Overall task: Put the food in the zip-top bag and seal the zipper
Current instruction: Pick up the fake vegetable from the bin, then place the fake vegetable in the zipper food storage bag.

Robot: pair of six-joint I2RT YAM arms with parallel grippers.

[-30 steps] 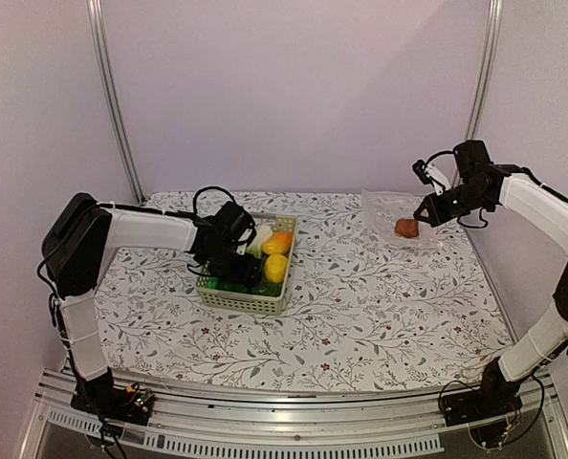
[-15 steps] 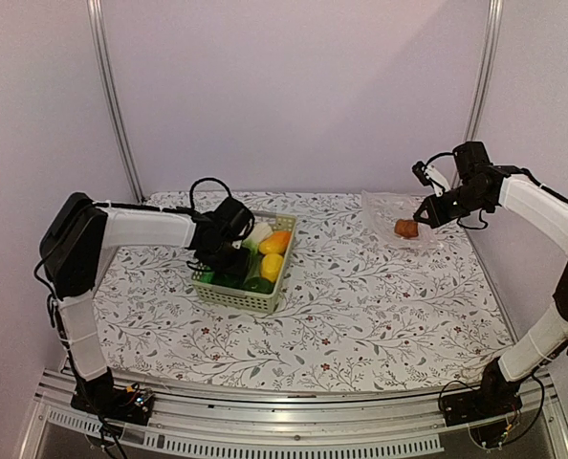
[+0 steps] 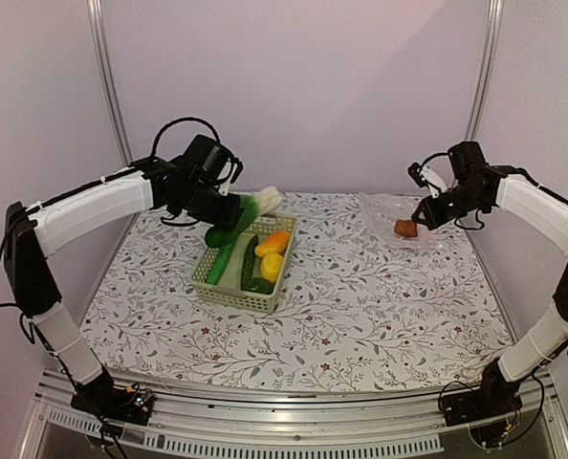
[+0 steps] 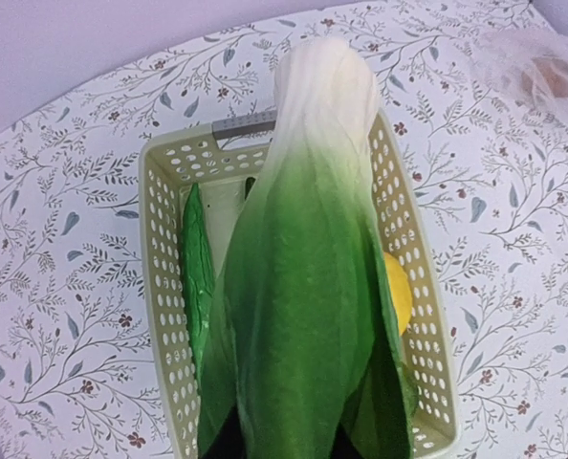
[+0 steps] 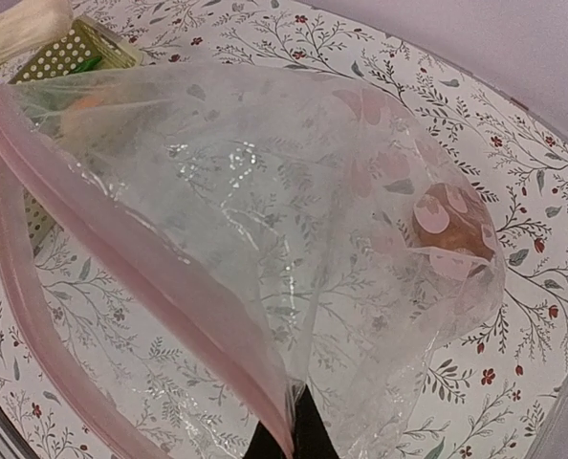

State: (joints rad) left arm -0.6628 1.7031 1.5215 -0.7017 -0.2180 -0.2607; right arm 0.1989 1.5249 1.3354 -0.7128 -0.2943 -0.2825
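I have the left jaws clamped on the leafy end of the bok choy, holding it in the air. Its white stem points away from the jaws. Directly below them sits the pale green basket, and the bok choy looks clear of its rim. Inside the basket, a cucumber lies to the left of the jaws and a yellow piece to the right, so there is more food to move.

The right jaws are closed on the edge of the zip-top bag. They pinch it right at the pink zipper and hold the mouth lifted off the desk. One brown piece rests deep in the bag, beyond the jaws.

I judge this to be the carry step: the bok choy is picked but not yet bagged. Next I need to swing the left arm across toward the right jaws and feed the stem in first through the mouth, which seems to face the basket. The opening looks slack, so the leaves could snag on the zipper edge.

The stretch of desk between basket and bag is bare, giving room to travel. Farther off, the back wall and two metal posts stand behind both arms, and the right arm sits near the side wall.
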